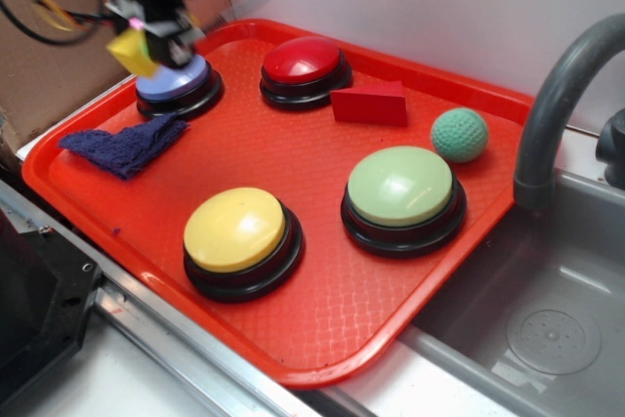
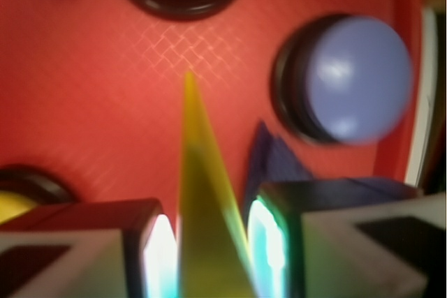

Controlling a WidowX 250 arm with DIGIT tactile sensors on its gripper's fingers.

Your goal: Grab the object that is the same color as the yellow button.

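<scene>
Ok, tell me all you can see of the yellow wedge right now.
The yellow wedge is a small, matte, solid triangular block. It is off the tray, clamped in the gripper above the blue button. In the wrist view its thin point sticks forward between the fingers. Both views are blurred.

Four dome buttons on one red tray (image 1: 322, 339): blue (image 1: 176, 80) at ten o'clock, red (image 1: 303, 61) at twelve, pale green (image 1: 400, 186) at four, yellow (image 1: 234, 229) at six. Two wedge blocks: yellow (image 1: 132, 51), red (image 1: 371, 103). One green ball (image 1: 459, 134) at two o'clock. One purple cloth (image 1: 125, 144) at nine.
</scene>
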